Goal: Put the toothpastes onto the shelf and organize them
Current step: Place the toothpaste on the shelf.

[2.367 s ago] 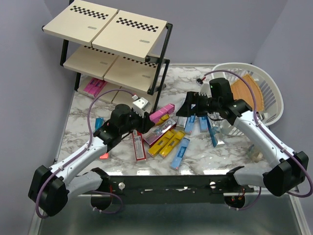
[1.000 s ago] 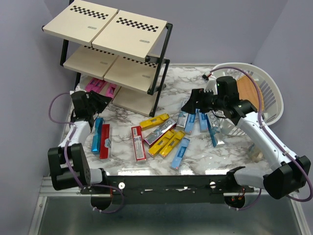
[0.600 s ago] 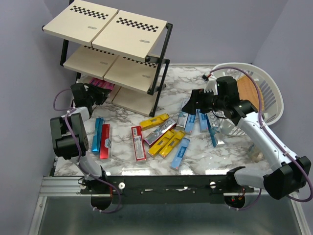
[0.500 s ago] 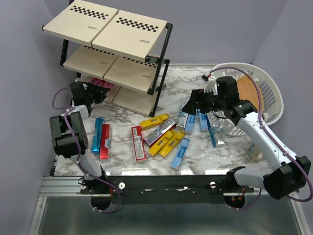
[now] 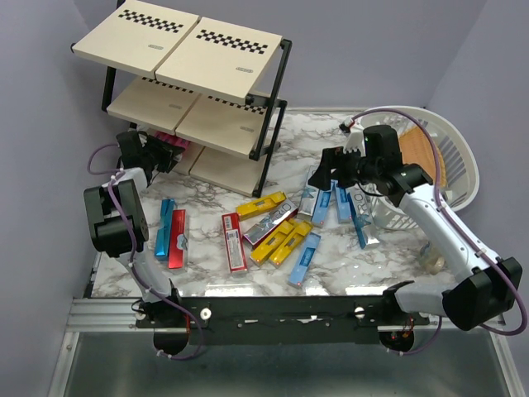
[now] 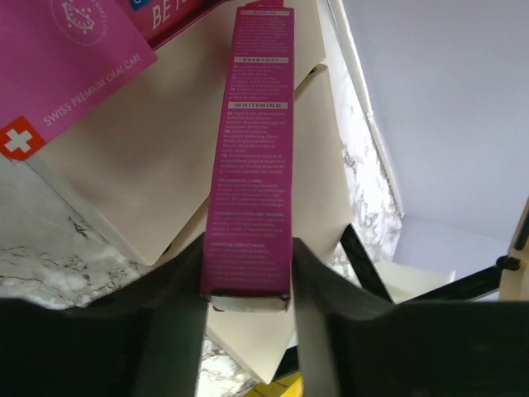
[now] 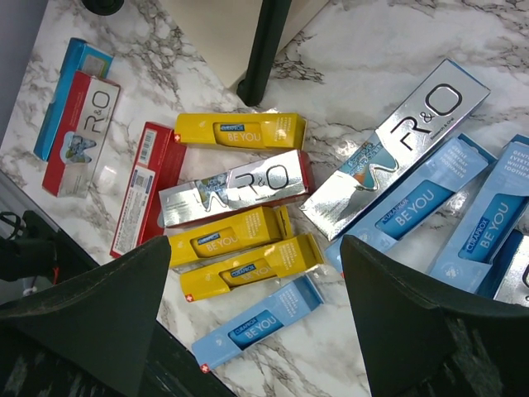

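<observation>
Jaws of left gripper pinch pink toothpaste box at its near end; box reaches over shelf bottom board, next to second pink box. Right gripper wide open, empty, above loose toothpastes on marble table.

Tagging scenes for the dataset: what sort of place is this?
Probably a robot lab bench staged as a shop: checker-marked shelf, loose toothpaste boxes on a marble-print table, plain purple walls.

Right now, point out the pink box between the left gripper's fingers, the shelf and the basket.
pink box (image 6: 250, 165): left wrist view, middle of its printed face.
shelf (image 5: 142, 45): top view, bare part of the top board.
basket (image 5: 453, 150): top view, white slatted wall.
</observation>
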Available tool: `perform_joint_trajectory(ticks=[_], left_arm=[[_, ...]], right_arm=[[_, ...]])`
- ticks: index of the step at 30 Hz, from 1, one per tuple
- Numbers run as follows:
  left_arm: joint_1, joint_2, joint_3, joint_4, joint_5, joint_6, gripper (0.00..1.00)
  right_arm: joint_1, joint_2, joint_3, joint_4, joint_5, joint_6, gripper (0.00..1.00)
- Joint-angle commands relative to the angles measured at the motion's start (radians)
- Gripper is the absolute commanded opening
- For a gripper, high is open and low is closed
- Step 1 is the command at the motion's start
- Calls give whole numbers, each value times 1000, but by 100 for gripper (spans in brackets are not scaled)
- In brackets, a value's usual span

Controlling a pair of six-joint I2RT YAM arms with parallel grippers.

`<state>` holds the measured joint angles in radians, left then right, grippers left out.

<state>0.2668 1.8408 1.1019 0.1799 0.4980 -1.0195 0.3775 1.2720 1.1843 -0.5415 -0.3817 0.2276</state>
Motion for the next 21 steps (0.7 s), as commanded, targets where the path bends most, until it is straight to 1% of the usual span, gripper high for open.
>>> perform_joint_trajectory(ticks=[1, 6, 7, 10, 13, 18, 21], left_arm=[[14, 11, 29, -92, -35, 25, 57], [23, 3, 29, -128, -70, 29, 65], [23, 0, 26, -129, -75, 27, 69], [26, -6, 23, -141, -87, 29, 75], [34, -3, 19, -146, -98, 18, 77], [37, 8, 24, -155, -96, 13, 76], [40, 2, 19, -169, -107, 24, 79]], right_arm=[[-5, 21, 32, -23, 32, -27, 92], [-3, 36, 51, -35, 32, -37, 92], [-3, 38, 52, -34, 32, -39, 92], [-5, 43, 54, -37, 33, -42, 92], [-3, 41, 49, -37, 33, -42, 92], [-5, 40, 44, -35, 33, -47, 92], [-5, 38, 43, -37, 35, -47, 92]])
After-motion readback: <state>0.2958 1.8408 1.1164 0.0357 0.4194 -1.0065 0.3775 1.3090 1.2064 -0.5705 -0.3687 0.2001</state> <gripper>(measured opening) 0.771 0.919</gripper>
